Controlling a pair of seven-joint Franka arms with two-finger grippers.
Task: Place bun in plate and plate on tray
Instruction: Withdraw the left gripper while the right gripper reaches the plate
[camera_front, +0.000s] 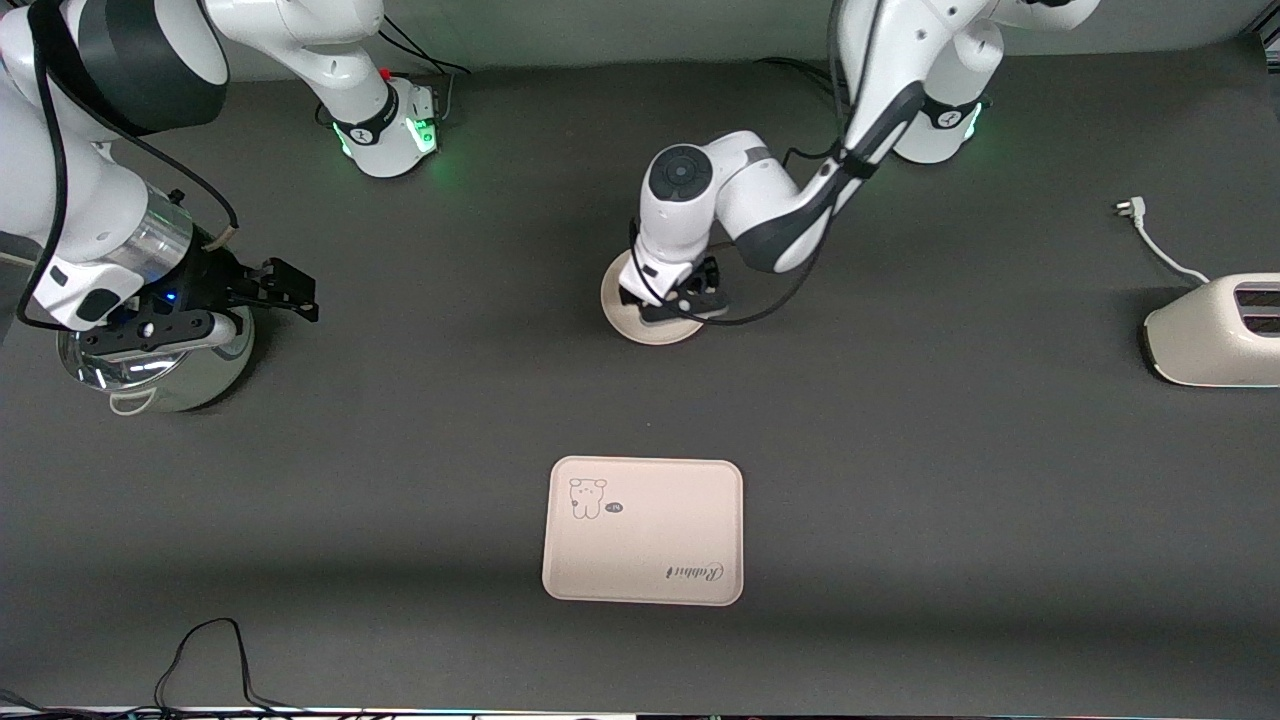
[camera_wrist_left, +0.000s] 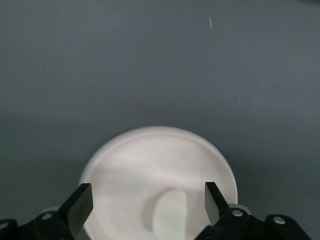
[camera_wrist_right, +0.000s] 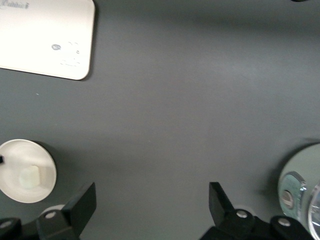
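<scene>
The round cream plate (camera_front: 622, 312) lies on the dark mat mid-table, farther from the front camera than the tray (camera_front: 643, 530). In the left wrist view the small off-white bun (camera_wrist_left: 170, 215) rests on the plate (camera_wrist_left: 130, 160), apart from both fingers. My left gripper (camera_front: 682, 305) hangs low over the plate, open (camera_wrist_left: 148, 202), with the bun below its spread fingers. The arm hides the bun in the front view. My right gripper (camera_front: 295, 293) waits open over the mat at the right arm's end, holding nothing (camera_wrist_right: 150, 205). Its wrist view shows the tray (camera_wrist_right: 45, 35), the plate (camera_wrist_right: 15, 155) and the bun (camera_wrist_right: 28, 177).
A shiny metal pot (camera_front: 150, 365) stands under the right arm's wrist. A cream toaster (camera_front: 1215, 330) sits at the left arm's end, its white plug and cord (camera_front: 1150, 240) lying on the mat. Black cables (camera_front: 200, 660) trail along the table's front edge.
</scene>
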